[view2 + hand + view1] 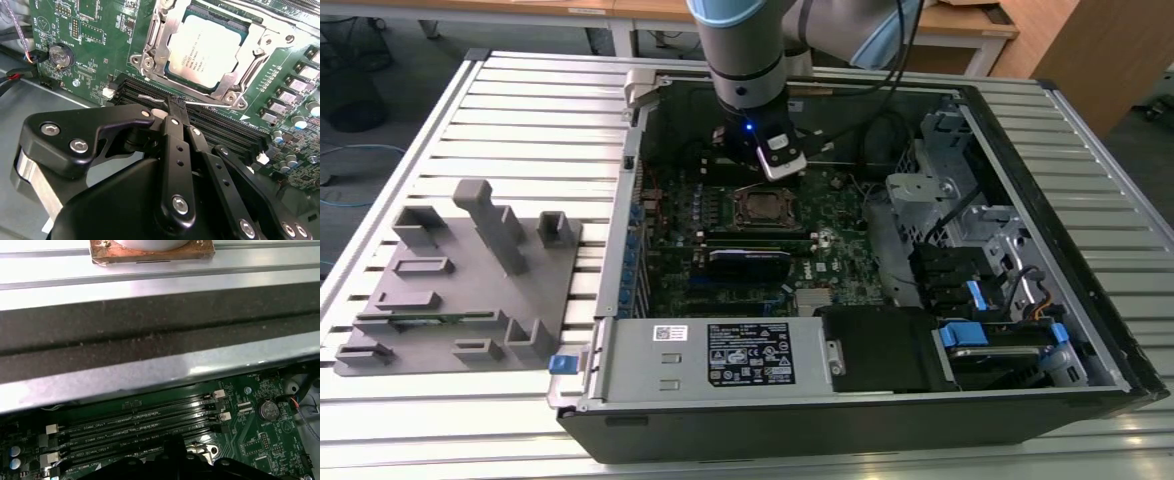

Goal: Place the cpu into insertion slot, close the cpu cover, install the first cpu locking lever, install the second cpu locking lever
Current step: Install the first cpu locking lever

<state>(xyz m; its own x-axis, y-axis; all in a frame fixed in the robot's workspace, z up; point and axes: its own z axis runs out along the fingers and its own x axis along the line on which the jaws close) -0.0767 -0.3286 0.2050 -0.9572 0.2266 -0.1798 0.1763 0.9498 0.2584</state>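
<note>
as the tool [173,106] hangs, the cpu [207,47] seems near.

The black linkage of the gripper [174,107] is covering the memory slots [220,126] just behind its closed jaws, the picture's edge is cropping the cpu cover [162,31] beyond them, and in the exterior view the cpu [757,209] is showing too small to judge.

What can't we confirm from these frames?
1. Exterior view: cpu too small to judge seating.
2. Second wrist view: gripper covers one edge of the cpu cover and part of a locking lever.
3. First wrist view: socket mostly cut off by the frame edge and the gripper.
</note>
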